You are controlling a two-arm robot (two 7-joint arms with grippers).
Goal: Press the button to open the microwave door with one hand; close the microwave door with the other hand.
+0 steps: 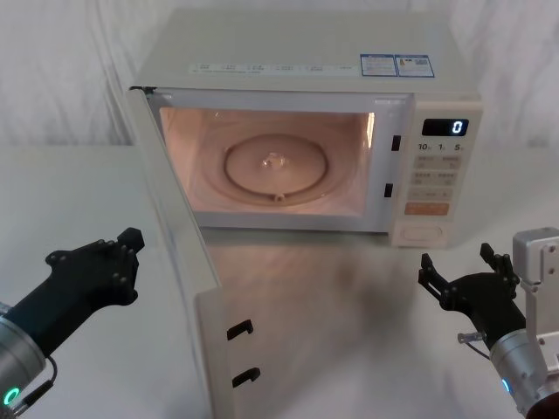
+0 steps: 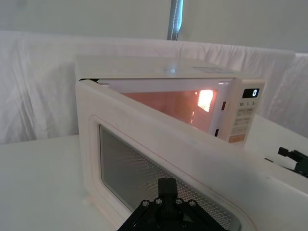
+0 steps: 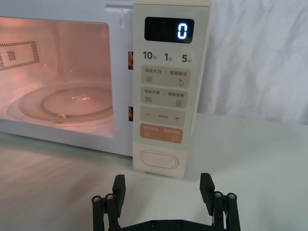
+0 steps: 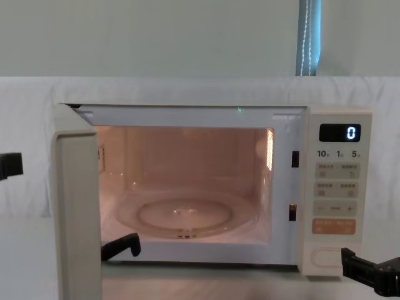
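We saw the door [image 1: 179, 262] swung open, our left pincer [image 1: 131, 253] clenched beside it, our right pincer [image 1: 461, 271] released before the button [image 3: 159, 160].

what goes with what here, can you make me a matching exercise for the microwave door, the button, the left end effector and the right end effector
Things:
1. microwave door
2. button
3. left end effector
4. right end effector

States or places:
A. open, in front of the control panel
B. swung wide open
C. beside the door's outer face
D. lowest key, untouched

Pairs: 1-B, 2-D, 3-C, 4-A
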